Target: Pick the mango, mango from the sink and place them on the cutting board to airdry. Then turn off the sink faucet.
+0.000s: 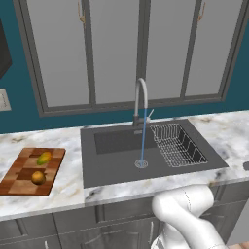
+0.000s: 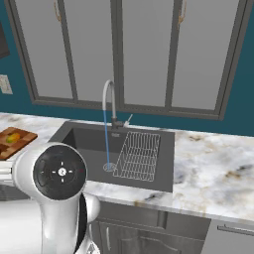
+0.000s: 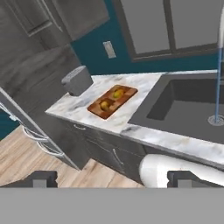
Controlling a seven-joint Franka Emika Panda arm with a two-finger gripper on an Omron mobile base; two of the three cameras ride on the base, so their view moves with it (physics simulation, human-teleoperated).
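Mangos both on the cutting board (image 1: 30,172), left of the sink (image 1: 116,168) on the marble counter (image 1: 68,187). Yellow-green mango (image 1: 44,158) sits on the board's far half, orange-brown mango (image 1: 38,177) on the near half; apart from each other, neither at an edge. Board lies close to the counter's front edge, with a strip of bare marble between it and the sink's left rim.

Sink basin holds a wire rack (image 1: 177,144) along its right side. Round drain (image 1: 141,164) lies near the basin's middle, just left of the rack. Faucet (image 1: 140,103) stands at the back rim, small lever (image 1: 150,115) angled up to its right. Thin blue stream (image 1: 143,138) falls from the spout straight onto the drain: water running.

My gripper (image 3: 112,178) is held low in front of the counter, out over the wooden floor (image 3: 26,159), well clear of the board and the sink. My fingertips (image 3: 43,178) stand wide apart with nothing between them. Open air lies between me and the counter front. Grey rounded object (image 3: 78,80) sits on the counter's far left end, beyond the board.
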